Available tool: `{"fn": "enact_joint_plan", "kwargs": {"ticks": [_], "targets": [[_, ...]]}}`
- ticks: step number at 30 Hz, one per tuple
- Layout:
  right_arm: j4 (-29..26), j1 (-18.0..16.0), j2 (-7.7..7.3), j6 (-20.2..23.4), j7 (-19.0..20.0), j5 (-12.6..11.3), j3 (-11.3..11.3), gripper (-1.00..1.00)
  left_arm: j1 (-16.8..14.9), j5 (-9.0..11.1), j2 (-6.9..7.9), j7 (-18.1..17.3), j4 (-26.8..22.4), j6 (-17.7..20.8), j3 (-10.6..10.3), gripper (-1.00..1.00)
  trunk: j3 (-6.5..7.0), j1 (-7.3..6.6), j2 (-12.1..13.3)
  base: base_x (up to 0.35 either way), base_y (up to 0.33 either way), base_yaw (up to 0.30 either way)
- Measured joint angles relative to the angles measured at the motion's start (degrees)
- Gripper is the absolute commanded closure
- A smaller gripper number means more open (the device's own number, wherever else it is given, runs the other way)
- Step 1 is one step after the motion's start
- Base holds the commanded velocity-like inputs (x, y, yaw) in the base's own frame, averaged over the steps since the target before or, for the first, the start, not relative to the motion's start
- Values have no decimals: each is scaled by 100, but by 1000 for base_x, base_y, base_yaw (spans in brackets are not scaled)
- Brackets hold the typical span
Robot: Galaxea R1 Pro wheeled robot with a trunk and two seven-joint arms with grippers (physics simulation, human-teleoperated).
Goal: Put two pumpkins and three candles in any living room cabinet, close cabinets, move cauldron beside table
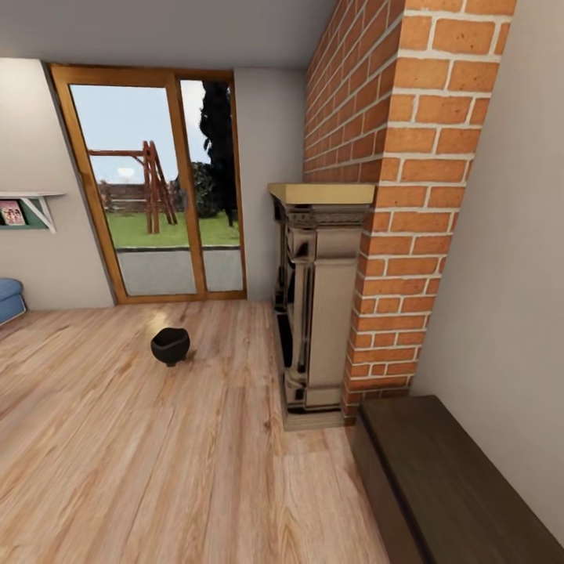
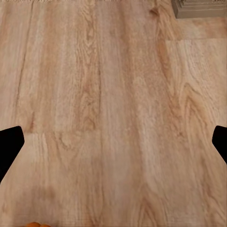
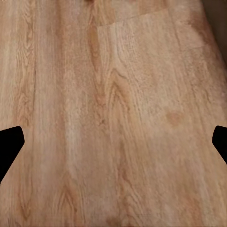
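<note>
Cabinet [image 1: 446, 478] cropped at frame corner

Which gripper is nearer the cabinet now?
Right, probably. The right gripper has the cabinet's dark edge at the corner of its wrist view; the left gripper faces floor and the fireplace base instead.

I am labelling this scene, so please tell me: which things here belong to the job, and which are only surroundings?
Job:
small round black cauldron on the floor
long low dark-brown wooden cabinet

Surroundings:
red brick chimney
beige fireplace
wood-framed glass door
blue sofa corner
</note>
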Motion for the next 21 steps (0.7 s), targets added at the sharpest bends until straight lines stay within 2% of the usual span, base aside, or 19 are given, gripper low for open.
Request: {"fn": "enact_joint_plan", "kwargs": {"ticks": [6,14,21], "targets": [[0,0,6,0,0,0,2,-100,1,-2,0,-2,3,0,0,-100,0,0,0,210,-1,18],[0,0,1,0,0,0,99,-100,0,-3,0,-2,4,-1,-1,-100,0,0,0,199,-69,193],[0,0,0,0,0,0,114,-100,3,-3,0,-2,4,-1,0,-100,0,1,0,133,-36,51]]}}
